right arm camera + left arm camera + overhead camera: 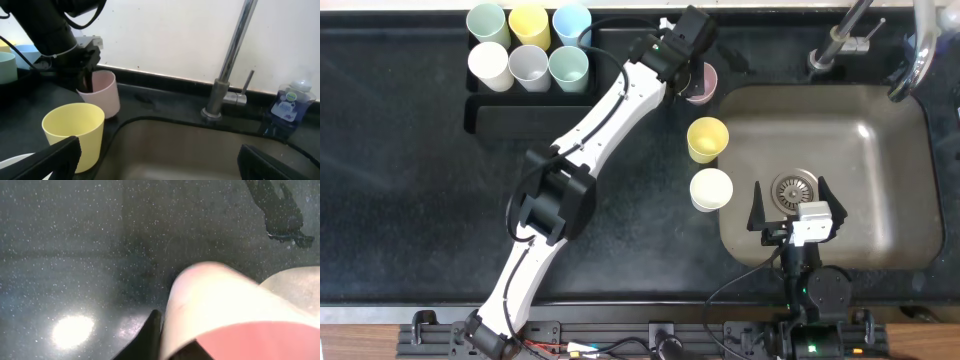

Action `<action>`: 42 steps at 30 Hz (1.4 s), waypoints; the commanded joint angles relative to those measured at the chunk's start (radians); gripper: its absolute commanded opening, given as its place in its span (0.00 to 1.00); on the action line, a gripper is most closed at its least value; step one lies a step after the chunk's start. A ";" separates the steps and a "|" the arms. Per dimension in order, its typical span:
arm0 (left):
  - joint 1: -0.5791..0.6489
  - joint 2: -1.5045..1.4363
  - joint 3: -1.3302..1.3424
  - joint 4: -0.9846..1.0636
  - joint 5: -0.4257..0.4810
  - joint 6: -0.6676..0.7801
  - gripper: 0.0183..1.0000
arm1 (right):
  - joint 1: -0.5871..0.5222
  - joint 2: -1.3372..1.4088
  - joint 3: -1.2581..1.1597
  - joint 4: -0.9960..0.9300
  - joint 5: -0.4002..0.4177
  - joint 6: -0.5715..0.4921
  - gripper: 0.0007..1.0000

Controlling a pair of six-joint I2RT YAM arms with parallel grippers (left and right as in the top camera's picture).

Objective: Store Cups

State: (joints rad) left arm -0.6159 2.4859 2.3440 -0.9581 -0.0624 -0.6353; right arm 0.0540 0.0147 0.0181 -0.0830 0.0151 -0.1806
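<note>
A pink cup point(703, 84) point(104, 92) point(225, 307) stands upright on the dark counter beside the sink's far left corner. My left gripper point(692, 66) point(88, 76) is shut on its rim, one finger inside the cup, and a dark finger point(149, 334) shows beside the cup wall. A yellow cup point(707, 139) point(75, 131) and a white cup point(711, 189) stand on the counter along the sink's left edge. My right gripper point(792, 208) hovers open over the sink point(880, 170), holding nothing.
A black tray point(520, 115) at the back left holds several cups in pastel colours. The faucet point(840, 42) point(227, 75) rises behind the sink, with a soap bottle point(292, 102) to its right. The drain point(794, 187) lies under the right gripper.
</note>
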 commanded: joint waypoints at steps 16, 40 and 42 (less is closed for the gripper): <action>0.007 -0.319 -0.016 -0.208 -0.195 -0.047 0.02 | 0.007 -0.011 -0.013 0.005 0.004 0.000 1.00; 0.623 -0.852 -0.709 -0.100 -0.108 0.289 0.02 | 0.007 -0.011 -0.013 0.005 0.004 0.000 1.00; 0.669 -0.852 -0.729 -0.093 -0.087 0.334 0.02 | 0.007 -0.011 -0.013 0.005 0.004 0.000 1.00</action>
State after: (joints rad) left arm 0.0029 1.6695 1.6382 -1.0557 -0.1947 -0.4141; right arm 0.0544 0.0147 0.0181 -0.0826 0.0151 -0.1806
